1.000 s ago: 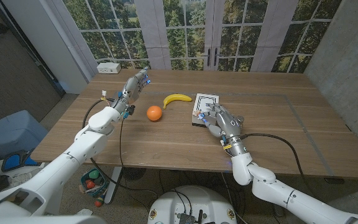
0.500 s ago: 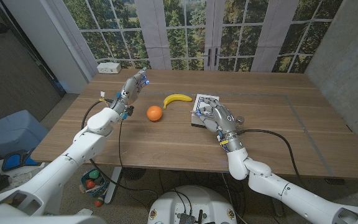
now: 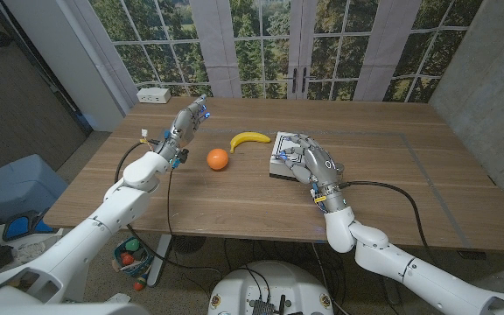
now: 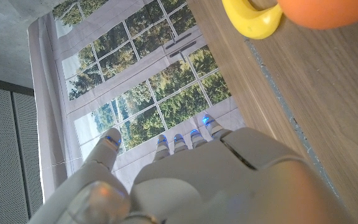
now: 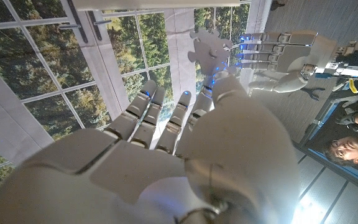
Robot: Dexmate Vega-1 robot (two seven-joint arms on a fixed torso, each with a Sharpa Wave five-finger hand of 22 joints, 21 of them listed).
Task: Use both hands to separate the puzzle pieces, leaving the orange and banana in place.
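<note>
The right hand (image 3: 311, 164) reaches in from the near right and lies over the white puzzle pieces (image 3: 286, 147), its fingers (image 3: 292, 146) raised above the block, pinching a jigsaw piece. In the right wrist view those fingers (image 5: 143, 115) extend close together, and the jigsaw-shaped piece (image 5: 207, 53) shows at the fingertips. The left hand (image 3: 190, 117) is raised above the table's (image 3: 234, 197) far left part, fingers straight and slightly apart, holding nothing. The orange (image 3: 217, 158) sits between the two hands, the banana (image 3: 248, 139) just beyond it, beside the puzzle's left edge. A person (image 5: 347, 149) shows in the right wrist view.
</note>
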